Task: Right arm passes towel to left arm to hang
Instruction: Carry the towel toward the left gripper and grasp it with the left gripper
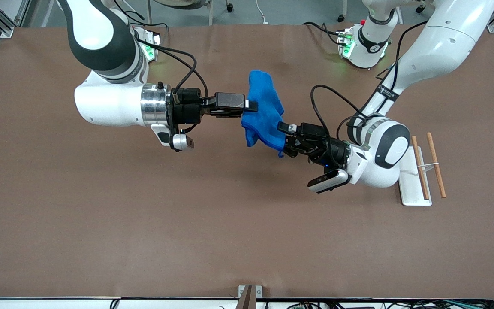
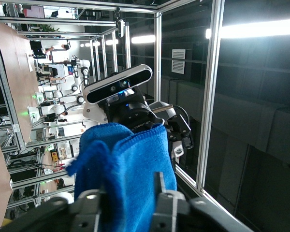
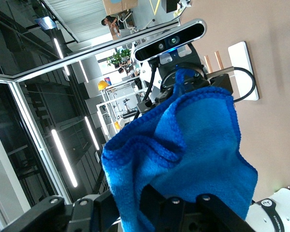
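Front view, and I'm watching the handover in mid-air: the towel (image 1: 264,109) is hanging above the middle of the tabletop (image 1: 101,223), bunched between the two sets of jaws. The right gripper (image 1: 251,105) is clenching the cloth's upper part, its jaws pinched on the fabric. The left gripper (image 1: 282,139) is coming at the lower edge from the rack's end; in the left wrist view I'm seeing blue cloth (image 2: 130,169) lying between its fingers (image 2: 159,193), but I cannot tell whether they are pressing on it yet.

Here's what's worrying me. If the right jaws are letting go before the left ones are biting properly, the towel is dropping to the tabletop, I'd judge. If both are clamping and either arm is pulling away, the cloth is stretching and could be slipping out of the weaker pinch. The left jaws also seem to be catching only a loose fold, so the hold could be thin.

Room looks generous: bare tabletop all around under the jaws, and the rack (image 1: 414,180) with its wooden rods (image 1: 435,165) sitting just past the left wrist, so the carry seems short, though the elbow is crowding it.
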### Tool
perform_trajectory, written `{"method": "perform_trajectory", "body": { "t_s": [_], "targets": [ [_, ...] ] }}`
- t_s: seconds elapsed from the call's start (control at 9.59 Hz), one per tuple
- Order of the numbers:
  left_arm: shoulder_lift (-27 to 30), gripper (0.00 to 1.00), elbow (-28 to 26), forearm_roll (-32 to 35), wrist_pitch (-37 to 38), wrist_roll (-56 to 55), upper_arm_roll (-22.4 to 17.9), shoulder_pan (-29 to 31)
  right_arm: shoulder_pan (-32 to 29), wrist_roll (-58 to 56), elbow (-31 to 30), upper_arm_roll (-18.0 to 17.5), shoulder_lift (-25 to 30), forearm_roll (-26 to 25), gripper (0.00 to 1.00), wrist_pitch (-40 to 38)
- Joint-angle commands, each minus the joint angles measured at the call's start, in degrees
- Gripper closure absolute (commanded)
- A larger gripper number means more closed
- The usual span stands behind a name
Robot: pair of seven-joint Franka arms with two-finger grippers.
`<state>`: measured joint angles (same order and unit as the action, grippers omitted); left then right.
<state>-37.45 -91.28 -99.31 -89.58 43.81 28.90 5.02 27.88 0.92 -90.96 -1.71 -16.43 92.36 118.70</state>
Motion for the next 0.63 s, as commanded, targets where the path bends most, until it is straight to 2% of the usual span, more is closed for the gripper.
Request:
{"method": "perform_trajectory", "body": {
  "t_s": [0.0,0.31,0.42,0.52],
  "targets": [
    [-1.13,0.97,-0.83,0.08,0.11,1.55,0.02,-0.01,0.42,-0.92,0.60,0.31,-0.36,1.68,1.00,0.30],
    [-1.04,1.00,-0.74,0.08,-0.24,0.58,0.02,-0.01,0.07,-0.31,0.60,0.31,-0.36,1.59,0.98,0.30],
    [-0.96,1.00,-0.74,0.00,-0.77,-0.03,0.02,-0.01,-0.37,-0.22,0.60,0.39,-0.27,1.16,0.23,0.22],
    [-0.61,1.00,-0.74,0.00,-1.73,-1.52,0.02,0.17,-0.81,-0.31,0.43,0.74,-0.27,0.72,0.00,0.13]
  ]
}}
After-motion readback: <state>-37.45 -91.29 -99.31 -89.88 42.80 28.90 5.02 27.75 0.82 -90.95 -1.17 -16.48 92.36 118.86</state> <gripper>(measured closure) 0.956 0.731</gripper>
